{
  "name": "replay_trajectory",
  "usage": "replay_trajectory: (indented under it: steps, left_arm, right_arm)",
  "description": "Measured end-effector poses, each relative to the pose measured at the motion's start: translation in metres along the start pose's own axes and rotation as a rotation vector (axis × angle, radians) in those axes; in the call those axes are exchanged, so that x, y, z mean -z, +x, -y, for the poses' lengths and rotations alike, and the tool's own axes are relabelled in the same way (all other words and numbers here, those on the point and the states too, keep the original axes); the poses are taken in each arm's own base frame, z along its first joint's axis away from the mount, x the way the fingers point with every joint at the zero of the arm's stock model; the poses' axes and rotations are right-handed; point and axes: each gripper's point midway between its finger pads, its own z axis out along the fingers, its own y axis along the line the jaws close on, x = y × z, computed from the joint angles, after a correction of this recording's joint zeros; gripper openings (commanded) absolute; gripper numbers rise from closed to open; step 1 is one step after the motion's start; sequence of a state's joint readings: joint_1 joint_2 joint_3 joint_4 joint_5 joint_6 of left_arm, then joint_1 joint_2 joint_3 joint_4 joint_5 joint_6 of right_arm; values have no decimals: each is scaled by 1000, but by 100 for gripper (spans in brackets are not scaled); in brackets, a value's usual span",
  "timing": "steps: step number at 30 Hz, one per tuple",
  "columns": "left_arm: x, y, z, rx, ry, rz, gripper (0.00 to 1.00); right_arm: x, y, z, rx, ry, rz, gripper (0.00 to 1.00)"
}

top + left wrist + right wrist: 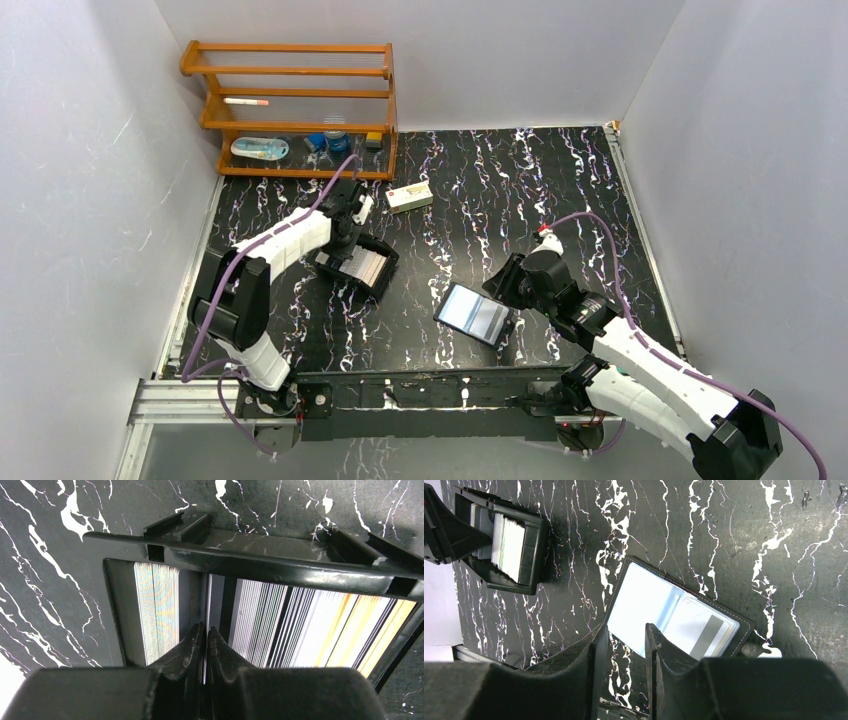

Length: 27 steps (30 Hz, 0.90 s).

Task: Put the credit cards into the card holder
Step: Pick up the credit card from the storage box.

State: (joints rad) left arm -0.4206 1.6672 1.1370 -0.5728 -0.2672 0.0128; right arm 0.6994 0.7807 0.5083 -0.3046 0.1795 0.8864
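The credit cards [155, 610] are standing on edge in an open black box [250, 566], their print too fine to read. The left gripper [206, 631] is pinching one card's edge. The card holder [649, 600] is lying open on the marbled table [724, 530], and the right gripper [625, 630] is hovering over it with its jaws spread.

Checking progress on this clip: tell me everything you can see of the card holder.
The card holder is a small black folding wallet, lying open and flat on the black marbled table in front of the right arm. Its inside is glossy blue-grey sleeves with a stitched dark border. One sleeve holds a pale card with a dark stripe; no card shows in the other. The open right gripper hangs over its near edge; it is not touching it.
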Motion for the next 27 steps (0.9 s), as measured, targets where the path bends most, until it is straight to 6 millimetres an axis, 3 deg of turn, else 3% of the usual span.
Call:
replay_trajectory:
  steps: [4,8,11,16,22,27]
  left_arm:
    - [1,1,1,4,5,-9,0]
    - [18,-9,-1,25,23,-14,0]
    - [41,-27,-2,65,49,40,0]
    - [98,-51,6,146,180,201,0]
    - [176,-71,48,251,532,414,0]
    - [216,-69,94,344,892,489,0]
  right_arm:
    - [0,0,0,0,-1,-1,41]
    - [1,3,-4,0,-21,-22,43]
    - [4,5,-14,0,-64,-44,44]
    - [12,1,-44,-9,-190,-60,45]
    - [28,-10,-89,-60,-396,-57,44]
    - [43,-23,-126,-110,-564,-42,44]
